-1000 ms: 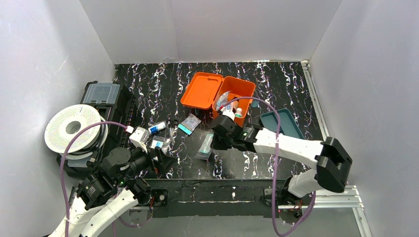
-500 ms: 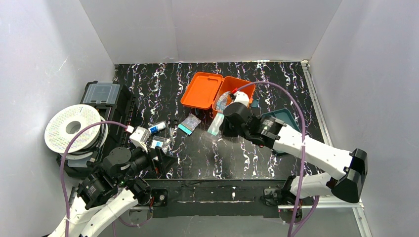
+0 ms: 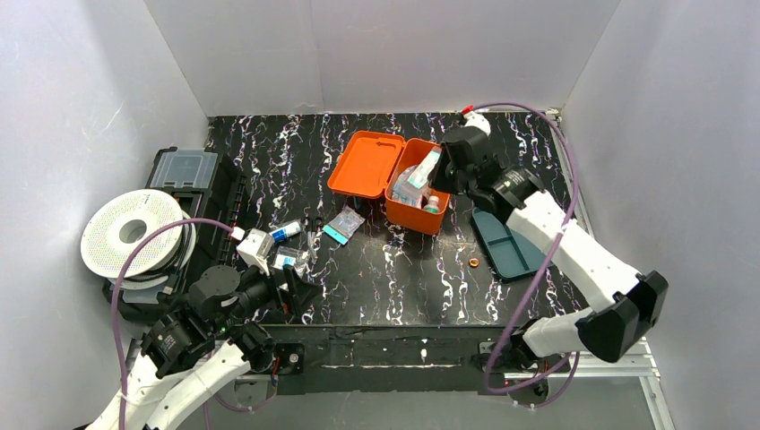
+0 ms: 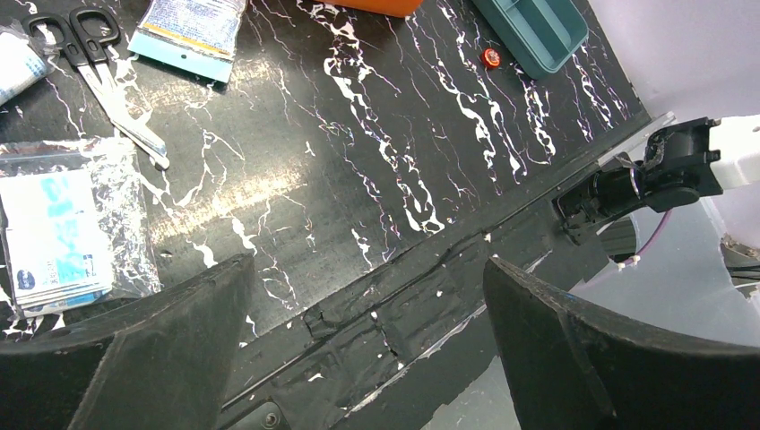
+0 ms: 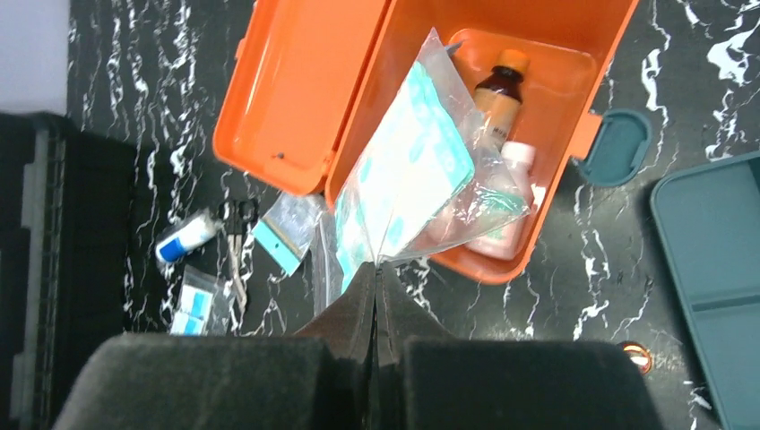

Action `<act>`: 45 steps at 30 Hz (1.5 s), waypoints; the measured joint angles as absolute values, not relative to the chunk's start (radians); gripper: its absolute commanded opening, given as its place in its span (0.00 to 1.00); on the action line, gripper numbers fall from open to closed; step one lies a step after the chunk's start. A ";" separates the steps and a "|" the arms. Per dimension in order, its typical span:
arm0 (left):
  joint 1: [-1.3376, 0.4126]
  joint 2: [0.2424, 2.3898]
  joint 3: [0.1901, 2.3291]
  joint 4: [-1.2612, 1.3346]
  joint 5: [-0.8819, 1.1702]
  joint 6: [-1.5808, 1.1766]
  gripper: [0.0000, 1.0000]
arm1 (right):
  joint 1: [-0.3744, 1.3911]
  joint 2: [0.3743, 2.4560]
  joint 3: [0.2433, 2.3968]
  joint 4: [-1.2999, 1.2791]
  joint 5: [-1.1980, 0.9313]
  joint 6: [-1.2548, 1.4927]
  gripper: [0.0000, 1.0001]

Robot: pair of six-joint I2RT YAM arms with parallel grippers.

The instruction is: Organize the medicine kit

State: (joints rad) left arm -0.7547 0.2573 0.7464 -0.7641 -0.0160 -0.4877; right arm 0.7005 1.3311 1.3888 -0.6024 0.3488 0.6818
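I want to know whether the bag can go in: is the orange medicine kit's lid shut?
No, the medicine kit lies open, its lid folded back flat and a brown bottle visible inside.

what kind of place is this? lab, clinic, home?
Probably a lab robot test cell: plain white panel walls box in a black marbled table, left arm and right arm are bolted at its near edge, and a filament spool sits at the left.

No legible text, brand, number or sign on the desk [image 4: 358, 134], blue print on the bagged packet [image 4: 54, 237] too blurred to read, blue-edged sachet [image 4: 190, 25] likewise, teal-patterned clear pouch [image 5: 408, 179] over the medicine kit [image 5: 296, 90] wordless
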 measured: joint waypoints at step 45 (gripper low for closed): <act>-0.755 0.264 0.746 -0.764 -0.015 -0.487 1.00 | 0.378 1.653 1.532 -0.533 -0.016 0.536 0.56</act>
